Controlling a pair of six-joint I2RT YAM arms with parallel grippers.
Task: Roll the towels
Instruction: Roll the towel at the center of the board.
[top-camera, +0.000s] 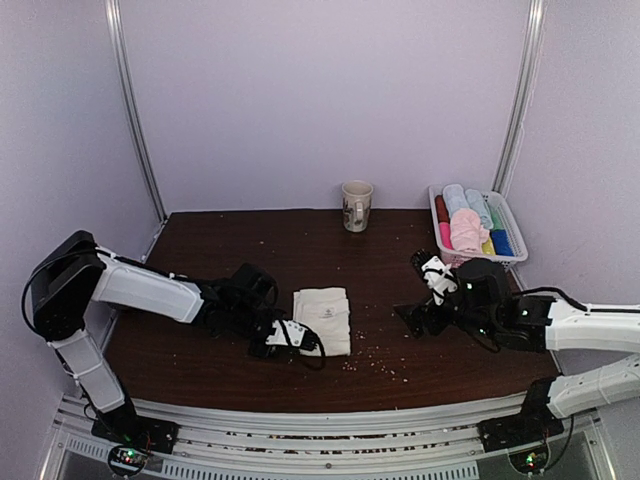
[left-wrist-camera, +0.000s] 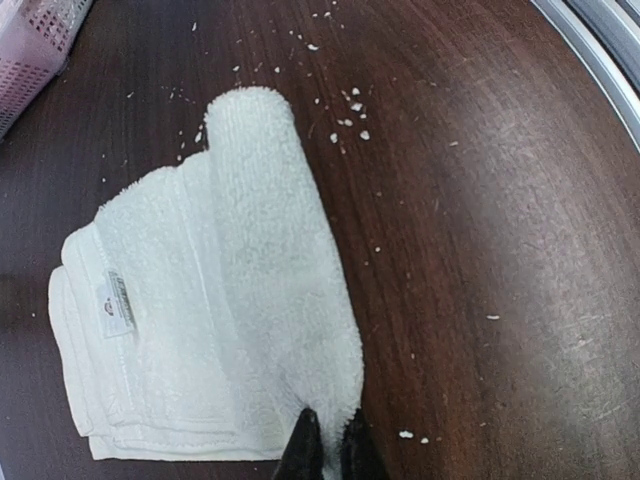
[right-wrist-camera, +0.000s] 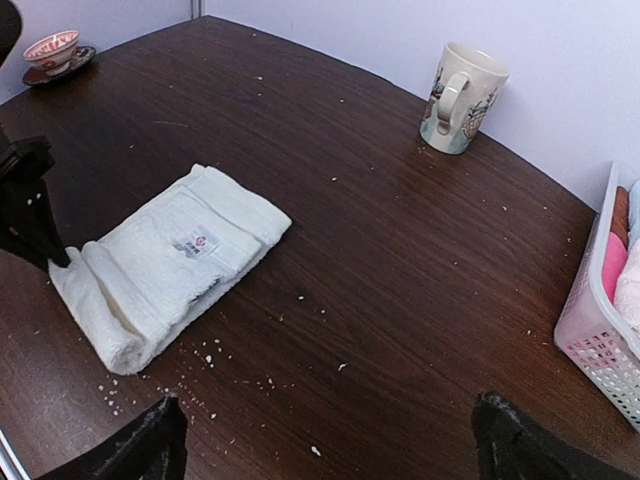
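Dark table (top-camera: 250, 240), cream towel (left-wrist-camera: 220, 300) part-rolled, basket (right-wrist-camera: 600, 340) cropped

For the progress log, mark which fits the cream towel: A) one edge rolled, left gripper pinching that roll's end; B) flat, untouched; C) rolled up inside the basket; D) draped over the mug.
A: the cream towel has a roll along one edge, and the left gripper is shut on its end.

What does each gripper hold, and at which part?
Left gripper pinches the white towel at the end of its rolled edge; right gripper holds nothing.
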